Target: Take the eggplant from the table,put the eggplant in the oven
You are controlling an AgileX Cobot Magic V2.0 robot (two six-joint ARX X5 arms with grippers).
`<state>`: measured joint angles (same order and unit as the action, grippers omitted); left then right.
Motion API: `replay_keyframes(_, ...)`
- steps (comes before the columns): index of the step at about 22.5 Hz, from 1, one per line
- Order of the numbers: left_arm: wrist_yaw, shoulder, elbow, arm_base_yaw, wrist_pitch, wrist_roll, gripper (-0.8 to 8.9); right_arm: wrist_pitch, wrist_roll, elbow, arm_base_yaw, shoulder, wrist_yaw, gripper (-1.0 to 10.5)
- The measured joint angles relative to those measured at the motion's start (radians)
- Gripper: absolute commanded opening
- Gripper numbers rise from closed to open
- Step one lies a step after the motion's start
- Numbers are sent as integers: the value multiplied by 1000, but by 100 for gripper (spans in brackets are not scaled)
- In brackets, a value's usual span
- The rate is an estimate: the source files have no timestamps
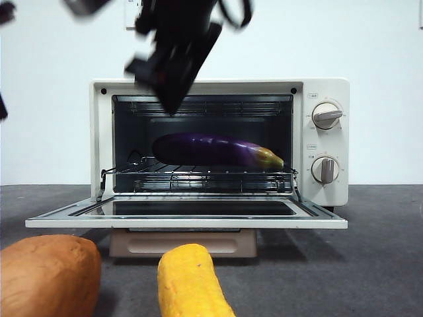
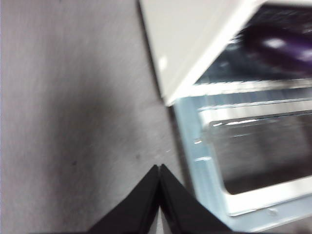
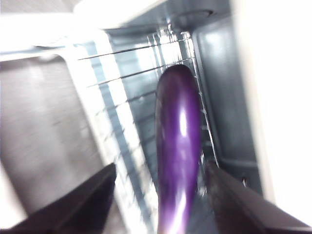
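The glossy purple eggplant lies on the wire rack inside the cream oven, stem end to the right. The oven door hangs open and flat. My right gripper hangs blurred at the upper left of the oven mouth, above the eggplant and apart from it. In the right wrist view that gripper is open, and the eggplant lies beyond the gap between the jaws. My left gripper is shut and empty over the grey table, beside the oven's corner. The eggplant shows there as a purple blur.
A brown-orange sweet potato and a yellow corn-like piece lie on the table in front of the open door. Two knobs sit on the oven's right side. A white wall stands behind.
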<state>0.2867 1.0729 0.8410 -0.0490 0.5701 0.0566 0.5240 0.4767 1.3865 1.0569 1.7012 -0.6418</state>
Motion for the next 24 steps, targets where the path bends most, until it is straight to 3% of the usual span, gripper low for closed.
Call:
replay_keyframes(5,109,163,-29,1,-61,13,6,247,-120,0,15,-243,172,3)
replay_keyframes(10,213,362,-29,1,-66,13,6,288,-182,0,15,-465,174,3)
replay_keyframes(18,406,509,-29,0,-69,11,6,288,-197,0,15,-625,171,3)
replay_keyframes(24,420,554,-29,-14,-65,4,6,288,-198,0,15,-702,154,3)
